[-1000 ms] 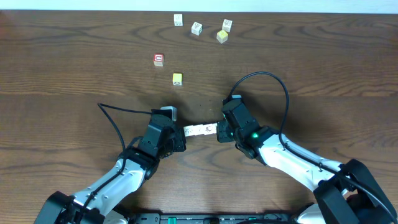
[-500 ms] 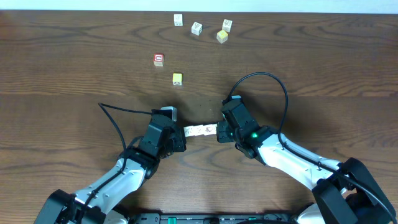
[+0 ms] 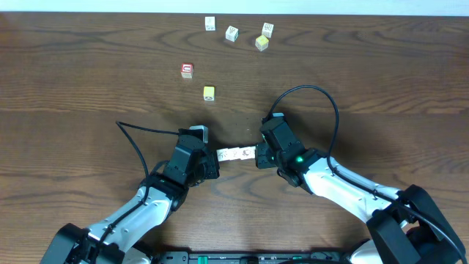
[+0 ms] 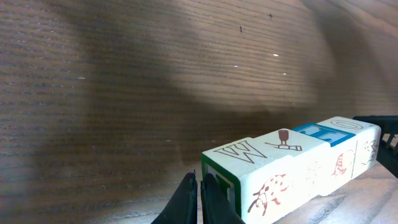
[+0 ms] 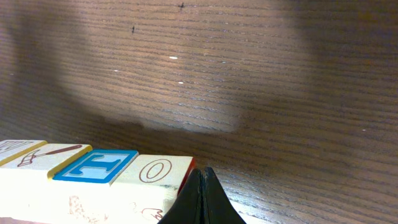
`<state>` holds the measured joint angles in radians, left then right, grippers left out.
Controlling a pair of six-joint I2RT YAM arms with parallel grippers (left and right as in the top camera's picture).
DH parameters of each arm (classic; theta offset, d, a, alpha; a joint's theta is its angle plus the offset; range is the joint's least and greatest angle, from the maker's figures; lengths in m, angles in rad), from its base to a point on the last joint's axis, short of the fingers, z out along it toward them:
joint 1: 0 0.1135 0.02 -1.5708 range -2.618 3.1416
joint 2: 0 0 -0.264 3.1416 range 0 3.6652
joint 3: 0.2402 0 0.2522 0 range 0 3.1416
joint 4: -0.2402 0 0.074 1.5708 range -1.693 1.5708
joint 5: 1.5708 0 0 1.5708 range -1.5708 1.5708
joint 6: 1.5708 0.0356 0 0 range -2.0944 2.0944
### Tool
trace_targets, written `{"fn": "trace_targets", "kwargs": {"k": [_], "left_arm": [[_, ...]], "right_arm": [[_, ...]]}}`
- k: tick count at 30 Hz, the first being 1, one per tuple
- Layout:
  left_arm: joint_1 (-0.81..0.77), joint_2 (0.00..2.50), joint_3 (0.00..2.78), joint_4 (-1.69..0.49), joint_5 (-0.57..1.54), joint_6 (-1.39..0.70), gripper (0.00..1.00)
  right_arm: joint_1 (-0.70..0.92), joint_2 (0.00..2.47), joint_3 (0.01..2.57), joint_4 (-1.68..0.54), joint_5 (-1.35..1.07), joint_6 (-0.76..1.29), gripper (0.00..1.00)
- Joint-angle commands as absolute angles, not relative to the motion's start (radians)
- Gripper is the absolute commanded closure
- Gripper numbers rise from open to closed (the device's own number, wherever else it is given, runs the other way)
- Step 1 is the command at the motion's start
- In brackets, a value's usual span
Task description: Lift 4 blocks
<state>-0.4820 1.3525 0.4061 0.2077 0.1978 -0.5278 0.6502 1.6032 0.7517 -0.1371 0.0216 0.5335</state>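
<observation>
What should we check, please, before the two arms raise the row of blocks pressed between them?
1. Row of blocks holds four: ok, four top faces show in the left wrist view.
2. Left pincer shut, against the W end: ok.
3. Right pincer shut, against the O end: ok.
4. Row slightly stepped, but without gaps: ok.
5. Row clear of the table: cannot tell.
6. Red cube and yellow cube well away from both arms: ok.
</observation>
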Motion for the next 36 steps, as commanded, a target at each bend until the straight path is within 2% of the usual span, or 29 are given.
{"fn": "trace_targets", "kwargs": {"k": [1,36], "left_arm": [[-0.541,1.347,0.442,0.252,0.406,-0.536,0.93],[-0.582,1.457,0.436,0.358,0.396,-0.579,0.93]], "right_arm": [[0.722,1.609,0.785,-0.093,-0.215,0.553,0.99],[0.722,1.660,0.785,-0.091,-0.208,0.553,0.99]]}}
